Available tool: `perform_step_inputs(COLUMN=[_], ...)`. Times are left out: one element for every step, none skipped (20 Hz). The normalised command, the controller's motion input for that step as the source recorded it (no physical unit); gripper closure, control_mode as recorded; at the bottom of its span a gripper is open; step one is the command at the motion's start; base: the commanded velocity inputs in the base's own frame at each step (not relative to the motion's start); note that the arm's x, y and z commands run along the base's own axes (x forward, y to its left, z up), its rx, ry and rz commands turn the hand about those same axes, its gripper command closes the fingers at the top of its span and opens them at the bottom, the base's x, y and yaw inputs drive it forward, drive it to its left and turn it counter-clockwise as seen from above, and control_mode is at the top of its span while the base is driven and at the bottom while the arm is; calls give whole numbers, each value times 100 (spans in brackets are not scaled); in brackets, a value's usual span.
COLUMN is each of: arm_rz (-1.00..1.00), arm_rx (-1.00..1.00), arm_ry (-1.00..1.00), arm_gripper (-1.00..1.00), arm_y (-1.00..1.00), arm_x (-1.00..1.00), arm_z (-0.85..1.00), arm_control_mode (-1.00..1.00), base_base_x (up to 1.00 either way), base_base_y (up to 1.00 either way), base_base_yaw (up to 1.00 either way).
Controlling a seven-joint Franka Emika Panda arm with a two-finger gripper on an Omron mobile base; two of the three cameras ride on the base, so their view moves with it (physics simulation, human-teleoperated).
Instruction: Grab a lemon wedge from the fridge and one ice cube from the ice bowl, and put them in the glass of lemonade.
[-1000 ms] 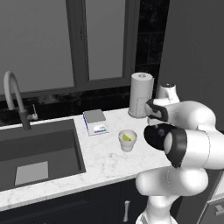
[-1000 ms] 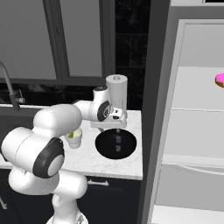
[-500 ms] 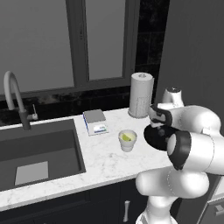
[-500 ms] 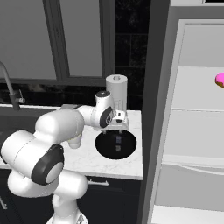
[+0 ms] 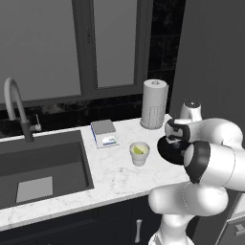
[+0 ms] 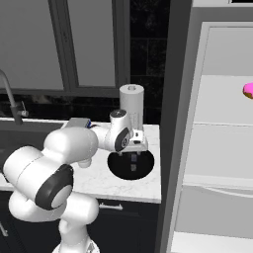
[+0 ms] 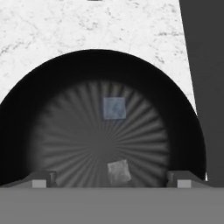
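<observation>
The gripper now hangs over the ice bowl at the centre of the right base view, jaws spread wide and empty. Two ice cubes lie in the dish in the hand view, one mid-frame, one lower between the fingertips; the right base view shows them too. They look small, hard and probably slippery: pinch across flat opposite faces.
</observation>
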Motion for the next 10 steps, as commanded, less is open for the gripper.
perform_step_inputs(arm_rz=[5, 7, 7, 8, 9, 8, 8, 8, 7, 7], arm_rx=[0, 2, 5, 5, 4, 3, 1, 0, 0, 0], arm_ry=[-13, -15, -10, -6, -3, -2, 0, 0, 0, 0], arm_gripper=[-100, -100, -100, -100, -100, -100, -100, -100, -100, -100], arm_y=[0, 1, 0, 0, 0, 0, 0, 0, 0, 0], arm_x=[0, 0, 24, 35, 32, 24, 15, 11, 8, 14], arm_z=[0, 0, 2, 0, 0, 0, 0, 0, -15, -20], arm_control_mode=[-100, -100, -100, -100, -100, -100, -100, -100, -100, -100], base_base_x=[0, 0, 0, 0, 0, 0, 0, 0, 0, 0], base_base_y=[0, 0, 0, 0, 0, 0, 0, 0, 0, 0], base_base_yaw=[0, 0, 0, 0, 0, 0, 0, 0, 0, 0])
